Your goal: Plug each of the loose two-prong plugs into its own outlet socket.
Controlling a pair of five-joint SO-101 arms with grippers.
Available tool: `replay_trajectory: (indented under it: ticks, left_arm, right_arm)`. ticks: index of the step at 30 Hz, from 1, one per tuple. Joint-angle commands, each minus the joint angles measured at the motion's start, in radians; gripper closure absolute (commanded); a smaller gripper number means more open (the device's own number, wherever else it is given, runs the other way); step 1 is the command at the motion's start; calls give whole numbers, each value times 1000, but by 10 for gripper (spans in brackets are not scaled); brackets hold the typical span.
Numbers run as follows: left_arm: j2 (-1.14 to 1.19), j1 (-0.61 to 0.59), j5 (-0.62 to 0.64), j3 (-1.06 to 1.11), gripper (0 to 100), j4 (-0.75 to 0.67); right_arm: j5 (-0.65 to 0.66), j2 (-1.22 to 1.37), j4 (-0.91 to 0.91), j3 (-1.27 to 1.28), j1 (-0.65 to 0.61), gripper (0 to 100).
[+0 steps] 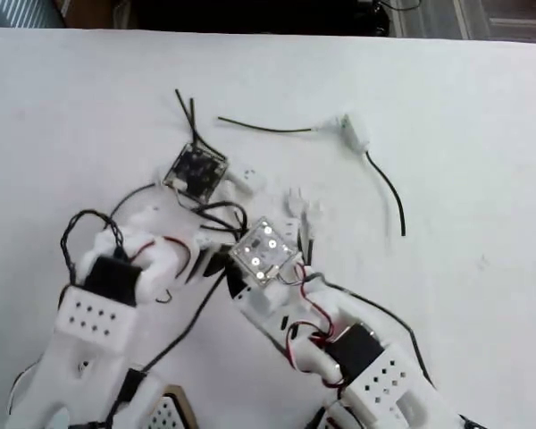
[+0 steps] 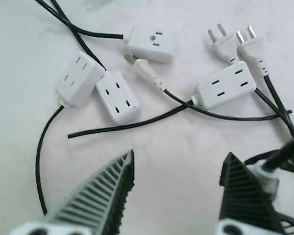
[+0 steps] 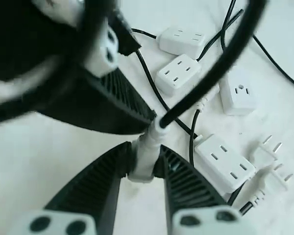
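1. Left wrist view: the left gripper [image 2: 181,154] hangs spread wide over the bare counter [image 2: 19,39], holding nothing, near the wide socket block [image 2: 225,84]; two loose plugs [image 2: 223,43] [image 2: 250,45] lie just beside that block with their prongs pointing away from it.
2. A three-hole socket [image 2: 152,44] sits near the block; a third plug [image 2: 142,66] lies against it, between it and the block; two small sockets [image 2: 79,78] [image 2: 117,95] touch each other farther from the block.
3. Black cords [image 2: 137,122] cross the counter between the left gripper and the block; one runs under the block's end.
4. Right wrist view: the right gripper [image 3: 146,149] pinches a white plug [image 3: 143,169] by its body, near the block; the plug's own black cord [image 3: 220,58] sweeps across in front of the sockets, and the left gripper's dark finger crowds in just beside the held plug.
5. High view: a separate cord [image 1: 384,183] with a white fitting lies well apart from the block.
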Motion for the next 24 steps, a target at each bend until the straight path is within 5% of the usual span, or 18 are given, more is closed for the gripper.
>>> replay_trajectory:
  ticks: [1, 13, 24]
  left_arm:
    - [-168, 51, 3, 38, 713, 2]
    - [-255, 59, -31, 109, 713, 8]
    - [-180, -232, -31, 63, 679, -44]
  right_arm:
    - [-5, -16, -19, -8, -13, 981]
    - [-43, -22, -15, -9, -4, 981]
    - [-126, -18, -117, -9, 282, 981]
